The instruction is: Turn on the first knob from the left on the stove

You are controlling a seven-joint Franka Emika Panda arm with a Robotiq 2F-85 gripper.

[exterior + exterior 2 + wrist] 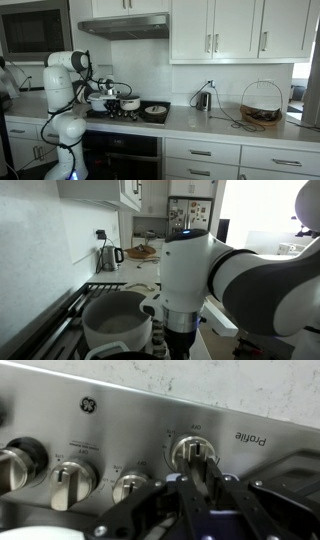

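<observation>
The wrist view stands upside down and looks at the stove's steel front panel (pixel 120 415), which carries a GE logo and the word Profile. A row of round metal knobs runs along it. My gripper (pixel 197 468) has its two black fingers closed on the raised bar of one knob (pixel 190 448), the last one at the right of this picture. In both exterior views the stove (pixel 128 112) (pixel 75 305) carries pots, and my white arm (pixel 65 90) (pixel 195 270) bends down to its front edge.
Other knobs (pixel 72 478) (pixel 132 487) (pixel 15 460) sit beside the held one. A white pot (pixel 118 322) stands on the burner grates close to the arm. A kettle (pixel 203 100) and a brown basket (pixel 261 105) stand on the counter.
</observation>
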